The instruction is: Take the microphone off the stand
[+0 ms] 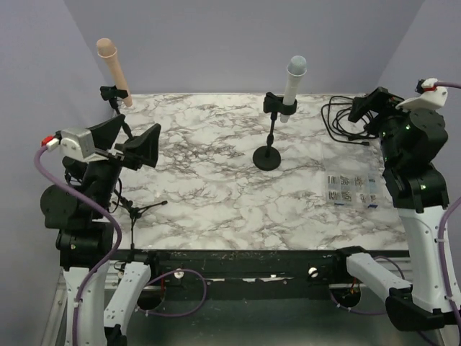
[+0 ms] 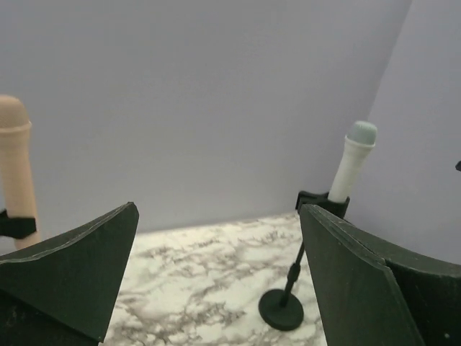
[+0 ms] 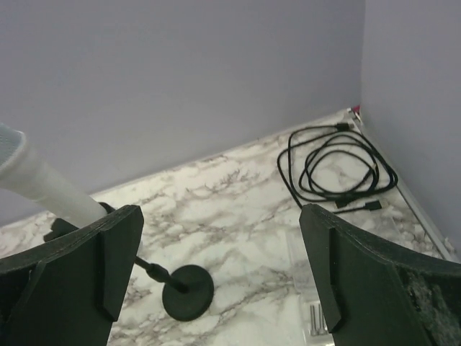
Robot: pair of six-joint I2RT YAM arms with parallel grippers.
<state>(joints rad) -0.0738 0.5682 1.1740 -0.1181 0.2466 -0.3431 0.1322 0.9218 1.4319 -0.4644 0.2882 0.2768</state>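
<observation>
A white microphone [image 1: 292,85] with a grey head sits tilted in the black clip of a round-base stand [image 1: 268,157] at the table's back middle. It also shows in the left wrist view [image 2: 351,167] and the right wrist view [image 3: 45,189]. A peach microphone [image 1: 115,68] sits in a clip on a stand [image 1: 135,207] at the back left. My left gripper [image 1: 130,141] is open and empty, held above the table's left side, apart from both microphones. My right gripper [image 1: 369,107] is open and empty at the back right, well clear of the white microphone.
A coiled black cable [image 1: 342,122] lies at the back right, below my right gripper, and shows in the right wrist view [image 3: 338,167]. A clear packet of small parts [image 1: 351,190] lies on the marble table [image 1: 209,180] at the right. Purple walls enclose the table.
</observation>
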